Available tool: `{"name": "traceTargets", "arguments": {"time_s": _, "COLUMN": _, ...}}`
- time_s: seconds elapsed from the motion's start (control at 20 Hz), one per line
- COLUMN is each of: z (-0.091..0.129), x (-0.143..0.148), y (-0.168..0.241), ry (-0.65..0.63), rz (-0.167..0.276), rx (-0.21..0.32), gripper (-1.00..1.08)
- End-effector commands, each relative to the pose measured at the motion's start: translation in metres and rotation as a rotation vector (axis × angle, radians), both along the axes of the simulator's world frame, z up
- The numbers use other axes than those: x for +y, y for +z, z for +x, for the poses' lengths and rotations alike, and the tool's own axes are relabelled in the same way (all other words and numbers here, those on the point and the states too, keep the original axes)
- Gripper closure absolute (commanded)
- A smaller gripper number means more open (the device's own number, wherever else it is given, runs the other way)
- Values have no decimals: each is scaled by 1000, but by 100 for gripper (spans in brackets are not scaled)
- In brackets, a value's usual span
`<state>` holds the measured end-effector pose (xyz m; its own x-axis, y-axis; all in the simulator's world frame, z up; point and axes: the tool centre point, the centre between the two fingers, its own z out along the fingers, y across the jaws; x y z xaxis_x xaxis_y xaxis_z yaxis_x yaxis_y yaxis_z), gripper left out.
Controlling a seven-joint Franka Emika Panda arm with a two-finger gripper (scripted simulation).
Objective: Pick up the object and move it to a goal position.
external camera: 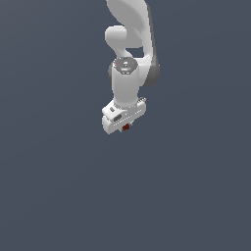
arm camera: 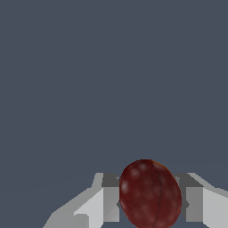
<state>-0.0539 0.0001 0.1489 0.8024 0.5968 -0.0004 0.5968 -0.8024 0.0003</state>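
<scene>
The gripper (external camera: pixel 125 126) has the little red ball (arm camera: pixel 150 193) pinched between both fingers (arm camera: pixel 111 198); round and smooth, it could squirt out if the grip slackens.

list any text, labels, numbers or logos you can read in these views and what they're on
None: no readable text in either view.
The white gripper shows small dark marks on its housing, too small to read as characters.
The dark red ball between the fingers has only mottling, no print.
The grey background is blank.
</scene>
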Motion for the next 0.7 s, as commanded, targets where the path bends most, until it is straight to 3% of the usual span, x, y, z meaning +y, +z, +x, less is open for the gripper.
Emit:
{"name": "traceTargets", "arguments": {"time_s": 0.0, "z": -6, "x": -18, "y": 26, "ry": 0, "rz": 1, "rx": 0, "gripper": 108}}
{"name": "traceTargets", "arguments": {"time_s": 0.65, "z": -34, "x": -113, "y": 160, "ry": 1, "rz": 5, "rx": -1, "gripper": 108}}
